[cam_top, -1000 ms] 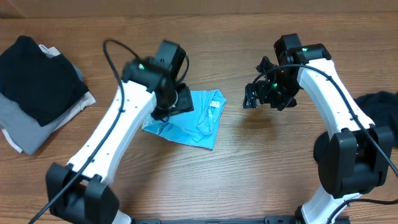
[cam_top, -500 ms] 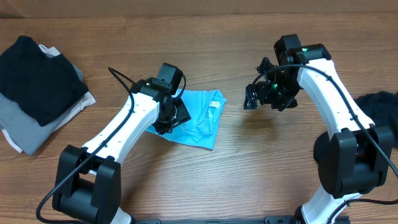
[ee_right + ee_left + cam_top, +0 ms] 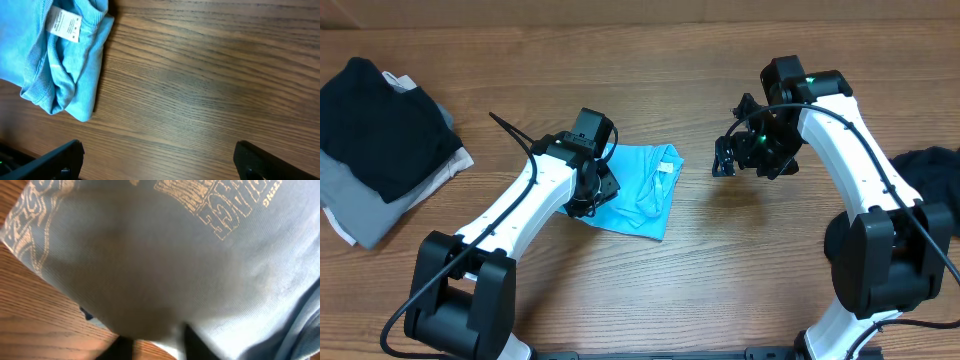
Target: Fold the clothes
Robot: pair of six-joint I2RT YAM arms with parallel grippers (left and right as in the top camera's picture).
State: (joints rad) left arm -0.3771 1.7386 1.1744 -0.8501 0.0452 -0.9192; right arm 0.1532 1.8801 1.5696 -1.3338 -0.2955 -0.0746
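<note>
Overhead: brown wood-grain table (image 3: 740, 290) fills the frame. Folded light blue T-shirt (image 3: 645, 195) lies at centre. A stack (image 3: 380, 140) of black, grey and white clothes sits at the far left, and a dark garment (image 3: 932, 165) at the right edge. The left gripper (image 3: 588, 192) is down on the shirt's left edge. The right gripper (image 3: 724, 160) hangs over bare wood just right of the shirt. Left wrist: shirt cloth fills the view; the pale block lettering (image 3: 235, 205) is not legible. Two dark fingers (image 3: 197, 342) stand close together at the cloth's hem; a grip cannot be told. Right wrist: jaws spread wide, empty. The white neck label (image 3: 65, 24) has print too small to read.
</note>
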